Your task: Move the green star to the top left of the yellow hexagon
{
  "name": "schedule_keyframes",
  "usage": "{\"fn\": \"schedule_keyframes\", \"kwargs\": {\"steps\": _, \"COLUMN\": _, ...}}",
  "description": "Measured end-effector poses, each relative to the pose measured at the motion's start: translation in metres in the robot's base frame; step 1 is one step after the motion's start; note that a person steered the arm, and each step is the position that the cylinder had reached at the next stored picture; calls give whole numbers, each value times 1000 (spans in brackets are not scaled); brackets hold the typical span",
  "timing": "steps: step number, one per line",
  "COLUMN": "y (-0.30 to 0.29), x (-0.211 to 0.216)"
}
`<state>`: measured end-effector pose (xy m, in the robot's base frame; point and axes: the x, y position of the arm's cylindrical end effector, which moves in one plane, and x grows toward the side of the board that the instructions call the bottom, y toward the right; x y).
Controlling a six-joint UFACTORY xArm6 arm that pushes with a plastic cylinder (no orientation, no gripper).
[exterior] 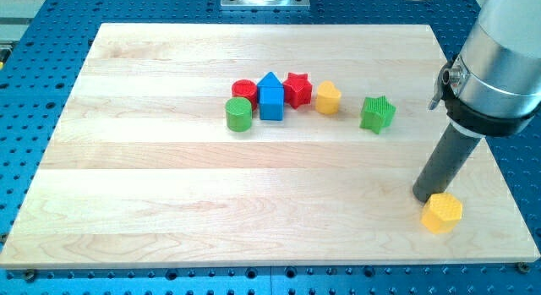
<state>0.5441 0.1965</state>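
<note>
The green star [378, 113] lies right of the board's centre, toward the view's top. A yellow heart-shaped block [328, 98] sits just to its left, at the right end of a cluster. A second yellow block, a hexagon, lies near the board's bottom right corner. My tip [425, 196] rests on the board at that second block's upper left edge, touching it or nearly so. The tip is well below and to the right of the green star.
The cluster left of the yellow block holds a red star [297, 89], a blue house-shaped block [270, 97], a red cylinder [244, 90] and a green cylinder [239, 114]. The wooden board [169, 193] lies on a blue perforated table. The arm's grey body fills the top right.
</note>
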Motion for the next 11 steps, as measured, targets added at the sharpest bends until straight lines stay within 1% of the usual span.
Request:
{"fn": "schedule_keyframes", "kwargs": {"steps": 1, "y": -59, "x": -22}}
{"fn": "schedule_keyframes", "kwargs": {"steps": 2, "y": -102, "x": -87}}
{"fn": "schedule_keyframes", "kwargs": {"steps": 3, "y": -72, "x": -135}}
{"fn": "schedule_keyframes", "kwargs": {"steps": 4, "y": -42, "x": -134}}
{"fn": "schedule_keyframes", "kwargs": {"steps": 5, "y": -17, "x": -103}}
{"fn": "schedule_keyframes", "kwargs": {"steps": 6, "y": 3, "x": -147}}
{"fn": "schedule_keyframes", "kwargs": {"steps": 7, "y": 9, "x": -101}}
{"fn": "schedule_keyframes", "kwargs": {"steps": 8, "y": 8, "x": -76}}
{"fn": "schedule_keyframes", "kwargs": {"steps": 9, "y": 52, "x": -76}}
{"fn": "schedule_keyframes", "kwargs": {"steps": 10, "y": 47, "x": -40}}
{"fn": "schedule_keyframes", "kwargs": {"steps": 11, "y": 24, "x": -43}}
